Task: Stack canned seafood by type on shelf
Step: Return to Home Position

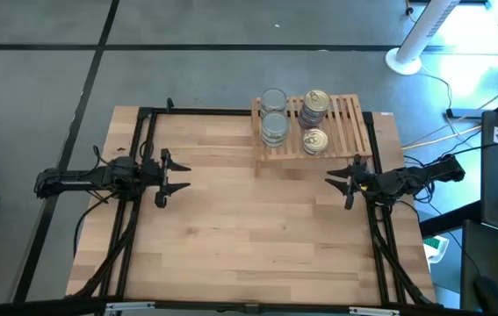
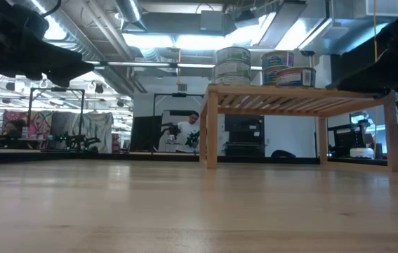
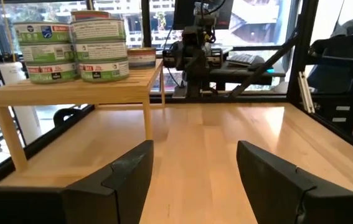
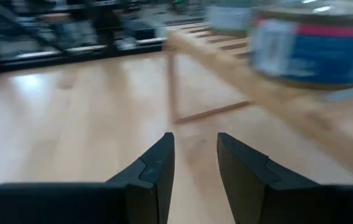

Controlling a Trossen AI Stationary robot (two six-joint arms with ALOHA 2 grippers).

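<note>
While level and inward-pointing, clear of the shelf (image 1: pixel 347 118) — left claw (image 1: pixel 184 176) half open, right claw (image 1: pixel 332 182) slightly open, both empty

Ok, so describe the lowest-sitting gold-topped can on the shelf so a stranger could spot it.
Look for the slatted light-wood shelf at the far edge of the table, on the robot's right. Beside its silver-topped stacks stand two gold-topped groups. Yours is the gold-topped can at the shelf's near edge: it sits lower than the taller gold-topped stack behind it.
</note>
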